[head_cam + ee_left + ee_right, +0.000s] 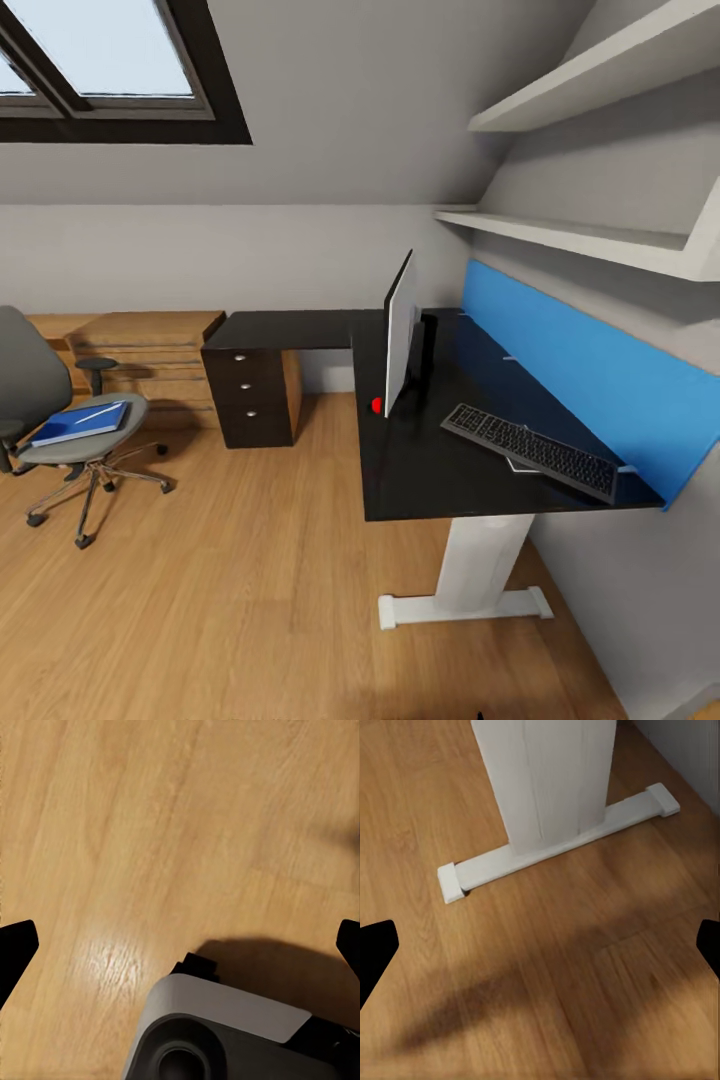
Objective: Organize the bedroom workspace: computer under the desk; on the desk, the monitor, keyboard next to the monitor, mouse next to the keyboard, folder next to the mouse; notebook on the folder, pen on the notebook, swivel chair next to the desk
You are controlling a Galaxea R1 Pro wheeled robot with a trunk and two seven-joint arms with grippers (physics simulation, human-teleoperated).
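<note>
**Grippers spread over bare floor, desk ahead**

Fingers of the left gripper (180, 945) stand wide apart at the two edges of the left wrist view, nothing between them; below lies wood floor (150, 832) and one rounded grey-and-white part of the robot's base (225, 1020). The right gripper (540, 945) is spread just as wide and empty, above floor just beside the desk's one white pedestal leg (547, 780) and its flat foot bar (555, 844).

In the head view, the desk (420, 460) runs along the wall with one blue back panel (580, 370). On it stand one monitor (400, 330), seen edge-on, and one keyboard (530, 452), lying near the panel and apart from the monitor. One unit of three drawers (250, 385) sits under the desk's far wing. One swivel chair (60, 430) stands well apart from the desk, with one blue folder (80, 422) on its seat. A pale stick that may be the pen (98, 411) lies on the folder. Two wall shelves (590, 240) hang above the desk.
</note>
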